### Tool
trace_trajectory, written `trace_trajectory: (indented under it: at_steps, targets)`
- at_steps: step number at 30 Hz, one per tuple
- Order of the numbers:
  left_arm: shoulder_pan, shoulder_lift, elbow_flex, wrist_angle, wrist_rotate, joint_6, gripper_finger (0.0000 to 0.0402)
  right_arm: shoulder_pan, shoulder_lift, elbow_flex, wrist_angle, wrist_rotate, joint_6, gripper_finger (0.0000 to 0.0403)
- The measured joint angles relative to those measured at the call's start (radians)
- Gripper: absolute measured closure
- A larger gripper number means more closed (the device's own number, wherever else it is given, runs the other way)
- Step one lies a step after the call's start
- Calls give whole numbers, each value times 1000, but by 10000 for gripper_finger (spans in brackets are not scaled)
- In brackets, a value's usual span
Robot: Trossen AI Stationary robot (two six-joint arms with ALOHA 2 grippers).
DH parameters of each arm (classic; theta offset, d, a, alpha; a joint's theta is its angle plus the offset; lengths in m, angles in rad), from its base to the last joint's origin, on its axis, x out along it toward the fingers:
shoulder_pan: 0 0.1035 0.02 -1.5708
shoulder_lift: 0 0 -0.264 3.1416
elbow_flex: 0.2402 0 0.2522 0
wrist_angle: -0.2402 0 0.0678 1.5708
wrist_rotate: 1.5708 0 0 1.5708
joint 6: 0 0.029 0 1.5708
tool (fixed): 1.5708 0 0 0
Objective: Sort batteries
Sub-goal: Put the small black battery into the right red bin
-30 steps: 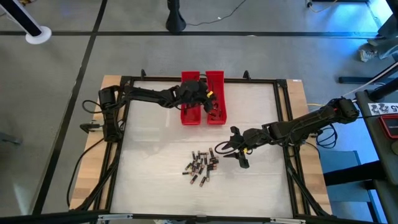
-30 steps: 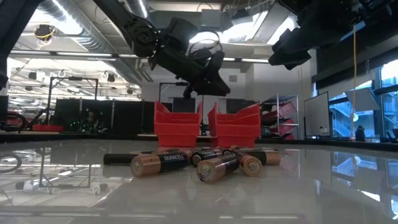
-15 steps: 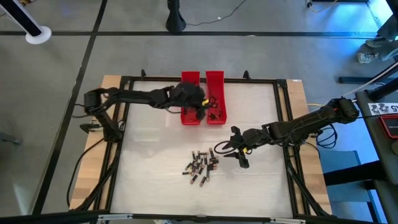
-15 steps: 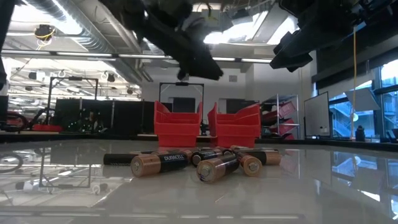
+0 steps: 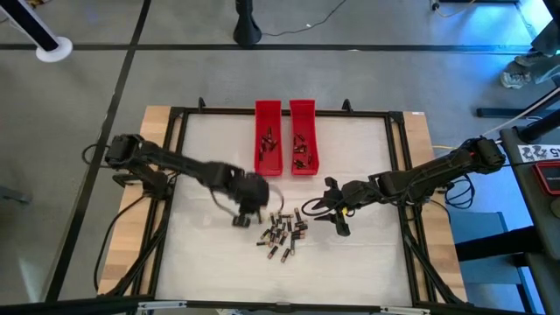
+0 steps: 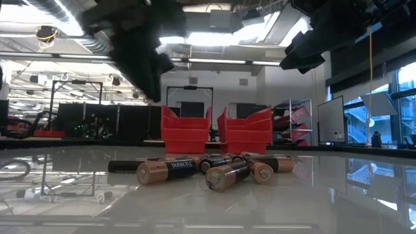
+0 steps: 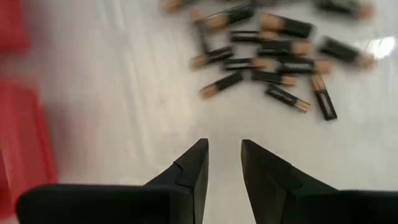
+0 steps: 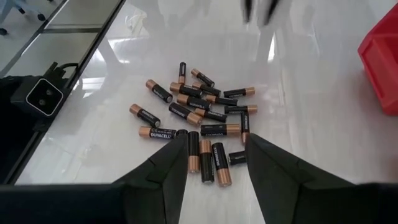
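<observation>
A: High view: batteries (image 5: 282, 233) lie in a loose heap on the desk (image 5: 210, 262), toward the near edge from the two red trays (image 5: 284, 149). More small ones sit inside both trays.

B: Left tool?

A: Left tool (image 5: 248, 203) is just beside the heap, on its left-arm side, between heap and trays but closer to the heap. Left wrist view shows its fingers (image 7: 193, 171) apart with a narrow gap, nothing between them, bare desk under the tips. Heap lies ahead of the tips, not touching.

B: Right one?

A: Right tool (image 5: 337, 210) is just beside the heap on the opposite side, hanging above the desk. Right wrist view: fingers (image 8: 171, 165) spread, empty, heap visible through the gap. Low view shows it up high, off the surface.

B: Heap state?

A: Low view: several batteries lie flat on the desk, coppery ends toward the camera, touching one another in a cluster; trays stand side by side behind them. Exact count per tray, can't tell.
</observation>
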Motion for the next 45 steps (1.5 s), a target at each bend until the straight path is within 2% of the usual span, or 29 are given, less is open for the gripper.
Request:
trace_trajectory:
  at_steps: [4,6,20,45]
  targets:
    - [-72,51,-1,83,-120,171,316,0,0,0,17,0,10,240]
    - [-80,83,-1,130,-131,211,316,0,0,0,18,0,21,240]
    - [-64,268,110,144,-93,405,316,0,0,0,12,0,37,240]
    - [-24,372,120,131,18,498,316,0,0,0,-3,0,12,240]
